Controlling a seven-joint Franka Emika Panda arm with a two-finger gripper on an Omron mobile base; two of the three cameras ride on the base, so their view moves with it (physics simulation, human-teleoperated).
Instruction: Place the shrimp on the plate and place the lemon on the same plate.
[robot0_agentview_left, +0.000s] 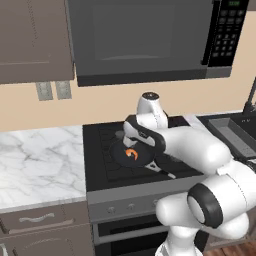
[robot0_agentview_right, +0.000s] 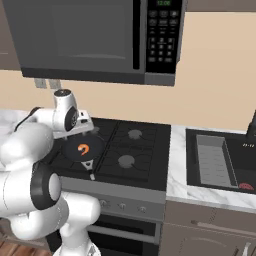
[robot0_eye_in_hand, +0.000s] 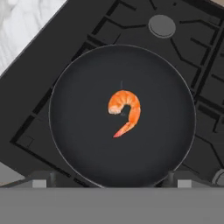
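The shrimp (robot0_eye_in_hand: 125, 110), a small curled orange piece, lies in the middle of a black frying pan (robot0_eye_in_hand: 78, 144) on the stove's front left burner. It also shows in the left base view, the shrimp (robot0_agentview_left: 131, 154), and in the right base view, the shrimp (robot0_agentview_right: 83, 149). My gripper (robot0_eye_in_hand: 111, 180) hangs straight above the pan, open, its two fingertips (robot0_eye_in_hand: 41, 179) wide apart with nothing between them. The plate and the lemon are out of view.
The pan's handle (robot0_agentview_right: 90, 170) points toward the stove's front edge. The black stovetop (robot0_agentview_right: 130, 150) has further burners to the right. A marble counter (robot0_agentview_left: 35, 160) lies to the left, a sink (robot0_agentview_right: 220, 160) to the right, and a microwave (robot0_agentview_left: 145, 40) hangs overhead.
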